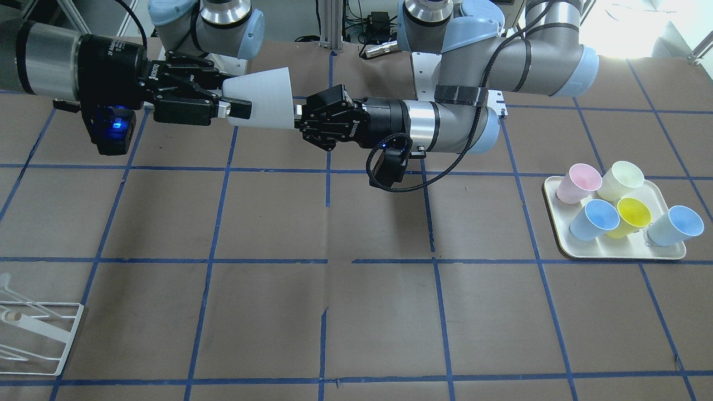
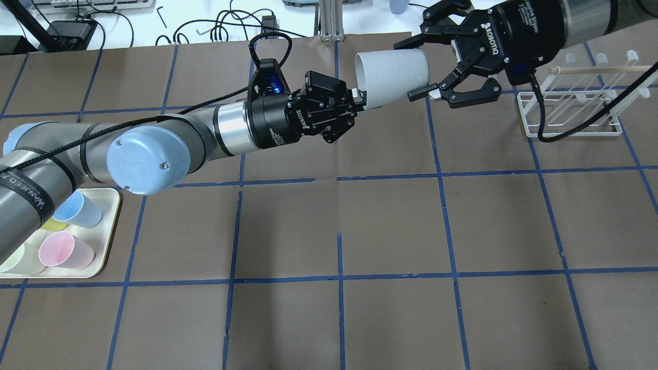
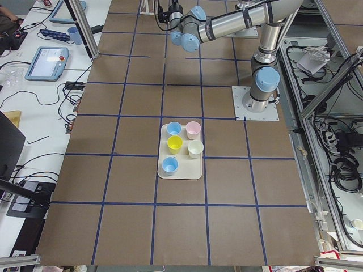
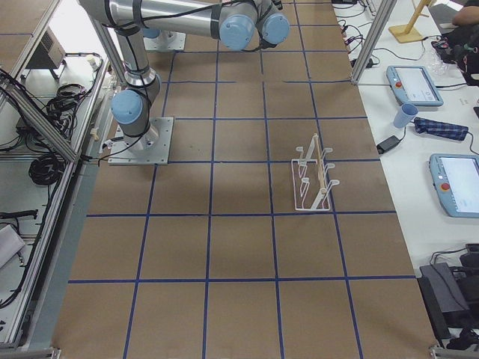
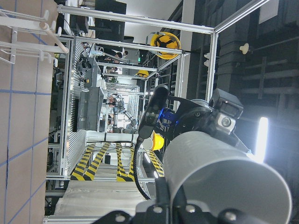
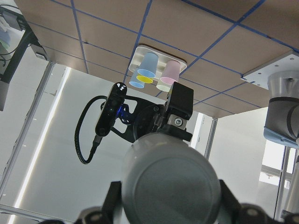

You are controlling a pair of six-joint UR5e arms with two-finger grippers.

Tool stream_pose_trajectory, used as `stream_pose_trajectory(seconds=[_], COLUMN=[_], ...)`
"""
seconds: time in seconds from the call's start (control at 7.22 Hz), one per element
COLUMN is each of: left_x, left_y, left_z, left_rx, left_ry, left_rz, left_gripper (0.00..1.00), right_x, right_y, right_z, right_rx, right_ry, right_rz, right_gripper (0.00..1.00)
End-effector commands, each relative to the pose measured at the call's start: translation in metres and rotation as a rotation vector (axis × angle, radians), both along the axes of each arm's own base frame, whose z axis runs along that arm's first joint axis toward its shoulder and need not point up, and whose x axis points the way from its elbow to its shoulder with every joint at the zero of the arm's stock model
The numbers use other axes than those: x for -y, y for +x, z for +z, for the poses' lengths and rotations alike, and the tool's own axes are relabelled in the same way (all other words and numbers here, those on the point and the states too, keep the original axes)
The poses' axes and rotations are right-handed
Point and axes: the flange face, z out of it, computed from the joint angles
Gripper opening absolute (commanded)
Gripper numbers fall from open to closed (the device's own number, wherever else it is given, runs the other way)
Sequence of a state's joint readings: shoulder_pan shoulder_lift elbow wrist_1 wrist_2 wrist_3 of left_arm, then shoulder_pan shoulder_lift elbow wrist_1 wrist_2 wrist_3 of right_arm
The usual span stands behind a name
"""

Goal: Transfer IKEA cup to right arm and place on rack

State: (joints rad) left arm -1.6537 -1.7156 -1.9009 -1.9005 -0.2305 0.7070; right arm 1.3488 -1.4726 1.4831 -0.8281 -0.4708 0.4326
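**IKEA cup (image 2: 393, 72), held in mid-air between two grippers, upper centre of the overhead view.**
Lies on its side above the tabletop (image 2: 390, 226), open mouth toward the frame's left. Left gripper (image 2: 360, 100): clenched on the rim at the cup's lower left edge. Right gripper (image 2: 419, 69): fingers straddle the narrow base end from the right; I cannot tell whether they press it. Rack (image 2: 573, 134): stands on the tabletop at upper right, apart from the cup. Cream tray (image 2: 114, 226): at lower left, holding pastel cups (image 2: 77, 209).
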Motion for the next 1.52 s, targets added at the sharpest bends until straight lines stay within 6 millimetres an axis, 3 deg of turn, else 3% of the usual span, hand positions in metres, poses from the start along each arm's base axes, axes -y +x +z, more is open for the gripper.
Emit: stream_pose_trajectory(seconds=[0.0,0.28,0.69,0.83,1.11,1.25,1.39], left_x=[0.0,-0.001,-0.002,0.008,0.026,0.033,0.039], left_y=[0.0,0.001,0.011,0.034,0.119,0.154,0.175], left_z=[0.001,0.002,0.021,0.019,0.009,0.016,0.024], left_rx=[-0.001,0.001,-0.002,0.008,0.215,0.308,0.431], left_ry=[-0.003,-0.003,0.016,0.021,0.059,0.045,0.036], left_rz=[0.001,0.0,0.005,0.044,0.025,0.02,-0.023], left_gripper=[0.92,0.97,1.0,1.0,1.0,1.0,1.0], right_x=[0.0,0.002,0.011,0.015,0.016,0.014,0.012], right_y=[0.0,-0.003,-0.038,-0.051,-0.076,-0.081,-0.09], right_z=[0.0,0.0,0.015,0.019,0.022,0.029,0.028], right_rx=[0.0,-0.003,-0.089,-0.152,-0.371,-0.47,-0.593], right_ry=[-0.003,-0.013,-0.102,-0.151,-0.273,-0.339,-0.392], right_rz=[0.0,-0.005,-0.006,0.014,0.105,0.149,0.206], right_gripper=[0.2,0.19,0.17,0.17,0.17,0.17,0.16])
